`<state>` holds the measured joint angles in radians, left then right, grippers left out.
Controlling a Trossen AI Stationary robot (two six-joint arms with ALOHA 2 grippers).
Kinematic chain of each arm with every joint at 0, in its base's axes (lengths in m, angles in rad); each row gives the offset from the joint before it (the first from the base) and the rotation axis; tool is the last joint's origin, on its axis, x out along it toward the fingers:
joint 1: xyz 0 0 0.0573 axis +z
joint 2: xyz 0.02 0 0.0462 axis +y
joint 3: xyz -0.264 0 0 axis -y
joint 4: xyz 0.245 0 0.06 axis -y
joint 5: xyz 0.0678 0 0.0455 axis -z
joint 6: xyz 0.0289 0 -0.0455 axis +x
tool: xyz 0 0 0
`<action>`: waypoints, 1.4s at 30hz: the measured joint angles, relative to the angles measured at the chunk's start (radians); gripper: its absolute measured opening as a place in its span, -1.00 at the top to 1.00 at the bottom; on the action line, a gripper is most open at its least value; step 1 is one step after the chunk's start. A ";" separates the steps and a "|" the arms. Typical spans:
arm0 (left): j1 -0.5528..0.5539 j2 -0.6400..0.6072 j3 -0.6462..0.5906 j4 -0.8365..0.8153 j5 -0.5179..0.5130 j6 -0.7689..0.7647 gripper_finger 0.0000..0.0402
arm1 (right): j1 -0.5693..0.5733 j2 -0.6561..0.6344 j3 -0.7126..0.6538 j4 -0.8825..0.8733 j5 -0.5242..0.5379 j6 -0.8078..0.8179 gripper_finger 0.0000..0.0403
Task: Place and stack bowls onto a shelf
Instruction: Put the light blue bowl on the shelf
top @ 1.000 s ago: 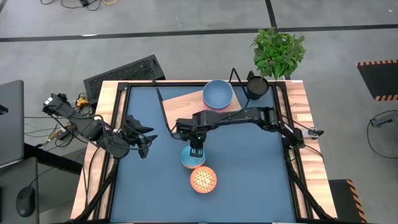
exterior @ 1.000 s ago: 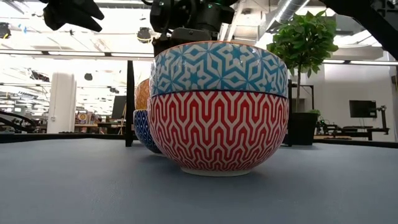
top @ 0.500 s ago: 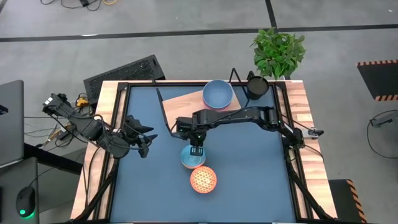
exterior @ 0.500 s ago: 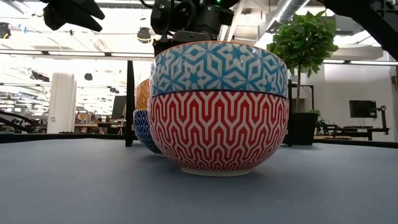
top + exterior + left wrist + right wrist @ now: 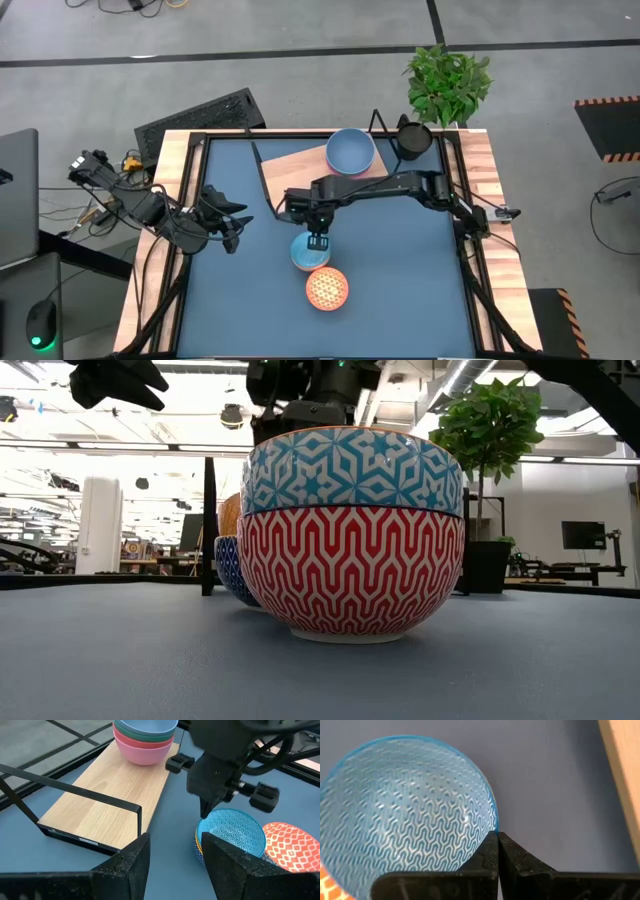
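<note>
The blue bowl (image 5: 231, 836), stacked on another bowl beside the shelf (image 5: 107, 795), has the right gripper shut at its rim without holding it. With so thin a hold, slipping or tilting on lifting is possible. The left gripper (image 5: 230, 231) is held open, farther from the shelf.

A large blue mat (image 5: 400, 280) is covering the wood-edged tabletop (image 5: 487, 165), with a small black round pot (image 5: 412, 139) sitting at the far right corner. A green plant (image 5: 447, 82) is growing from that pot, and a dark ribbed pad (image 5: 200, 118) is lying off the far left corner. A laptop (image 5: 17, 195) is showing at the left edge.
</note>
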<state>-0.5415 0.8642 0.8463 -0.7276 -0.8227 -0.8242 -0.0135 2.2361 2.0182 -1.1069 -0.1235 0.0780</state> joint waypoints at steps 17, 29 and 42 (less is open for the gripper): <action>0.000 0.000 0.000 0.000 -0.004 0.003 0.19 | -0.002 -0.019 0.000 0.004 -0.007 -0.037 -0.12; 0.000 0.000 0.000 0.000 -0.002 0.005 0.19 | 0.010 0.010 0.000 0.042 -0.014 -0.034 -0.13; 0.000 0.000 0.000 0.000 -0.001 -0.001 0.19 | 0.009 0.011 0.000 0.076 -0.014 -0.034 -0.03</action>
<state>-0.5412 0.8642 0.8463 -0.7277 -0.8234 -0.8253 -0.0044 2.2467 2.0182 -1.0306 -0.1379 0.0436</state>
